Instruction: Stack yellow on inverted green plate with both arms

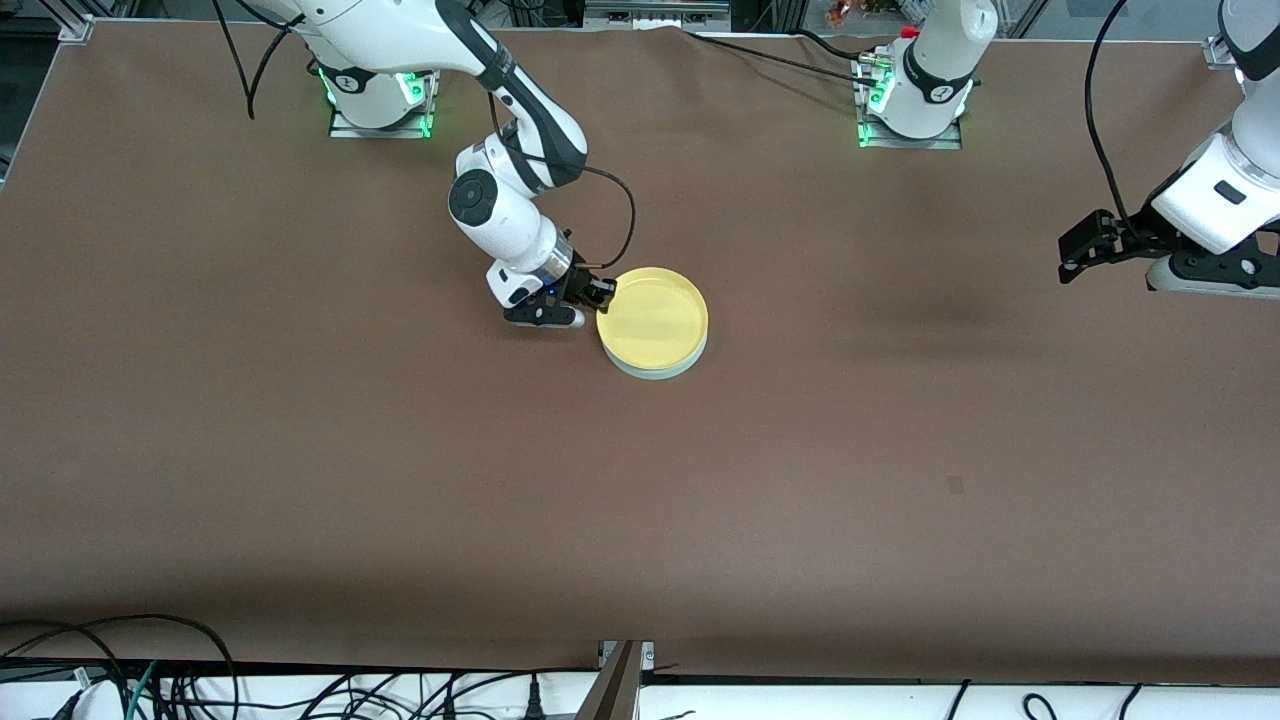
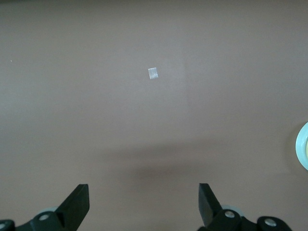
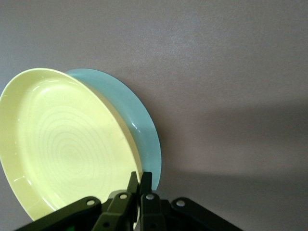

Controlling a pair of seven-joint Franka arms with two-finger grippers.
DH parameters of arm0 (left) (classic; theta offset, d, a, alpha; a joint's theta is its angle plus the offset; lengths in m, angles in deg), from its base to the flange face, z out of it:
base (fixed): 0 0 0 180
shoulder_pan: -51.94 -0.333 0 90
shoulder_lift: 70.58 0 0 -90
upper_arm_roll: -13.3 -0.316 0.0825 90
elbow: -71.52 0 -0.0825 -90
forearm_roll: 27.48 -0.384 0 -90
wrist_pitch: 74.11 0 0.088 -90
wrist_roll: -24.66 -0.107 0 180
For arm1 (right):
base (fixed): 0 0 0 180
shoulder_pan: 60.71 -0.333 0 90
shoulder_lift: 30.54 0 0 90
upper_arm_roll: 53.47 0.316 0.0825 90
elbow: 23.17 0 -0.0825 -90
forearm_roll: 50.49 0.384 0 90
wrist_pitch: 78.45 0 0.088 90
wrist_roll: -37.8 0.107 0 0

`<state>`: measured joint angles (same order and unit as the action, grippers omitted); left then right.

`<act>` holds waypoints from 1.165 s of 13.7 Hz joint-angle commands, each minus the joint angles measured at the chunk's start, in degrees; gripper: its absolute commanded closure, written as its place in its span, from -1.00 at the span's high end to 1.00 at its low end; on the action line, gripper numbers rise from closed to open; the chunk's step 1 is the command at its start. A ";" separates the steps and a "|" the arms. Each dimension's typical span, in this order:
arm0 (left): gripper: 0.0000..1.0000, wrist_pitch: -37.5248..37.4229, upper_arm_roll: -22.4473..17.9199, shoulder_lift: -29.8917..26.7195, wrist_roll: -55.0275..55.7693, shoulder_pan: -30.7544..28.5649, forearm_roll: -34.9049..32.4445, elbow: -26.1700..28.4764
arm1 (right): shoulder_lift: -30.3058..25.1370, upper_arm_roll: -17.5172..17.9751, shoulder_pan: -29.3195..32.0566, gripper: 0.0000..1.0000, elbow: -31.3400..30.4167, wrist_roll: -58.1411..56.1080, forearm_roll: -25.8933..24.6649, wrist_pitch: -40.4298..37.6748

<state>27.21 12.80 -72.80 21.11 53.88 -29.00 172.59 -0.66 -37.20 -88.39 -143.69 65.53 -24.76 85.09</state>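
While the right gripper [image 1: 603, 291] is pinching the yellow plate [image 1: 655, 317] rim atop the green plate [image 1: 655, 368], centering matters; the left gripper [image 1: 1072, 258] is waiting spread over the tabletop [image 1: 900, 450].

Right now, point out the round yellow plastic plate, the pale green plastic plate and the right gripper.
Yellow plate [image 1: 655, 318], front view, flat inner floor.
Green plate [image 3: 137, 120], right wrist view, exposed rim.
Right gripper [image 3: 139, 180], right wrist view, between fingertips.
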 commanded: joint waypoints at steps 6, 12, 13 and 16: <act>1.00 -1.74 0.33 2.74 -1.81 1.31 0.64 -4.92 | 1.15 -0.27 -0.62 0.99 1.42 0.14 0.64 1.87; 1.00 -1.83 0.42 2.83 -1.81 1.39 0.64 -5.45 | -5.00 -10.35 -0.09 1.00 10.27 -0.48 -1.20 -22.33; 1.00 -1.83 0.42 2.83 -1.81 1.48 0.55 -5.45 | -5.53 -12.55 -0.09 1.00 13.08 -0.48 -3.90 -28.31; 1.00 -1.83 1.47 2.91 -1.73 1.39 0.37 -5.53 | -5.62 -20.29 -0.09 1.00 23.62 -2.40 -10.08 -46.24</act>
<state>26.87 13.70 -70.86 20.61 55.22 -29.00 169.17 -6.85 -53.95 -88.34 -126.26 64.66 -32.57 47.81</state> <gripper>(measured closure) 0.000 0.000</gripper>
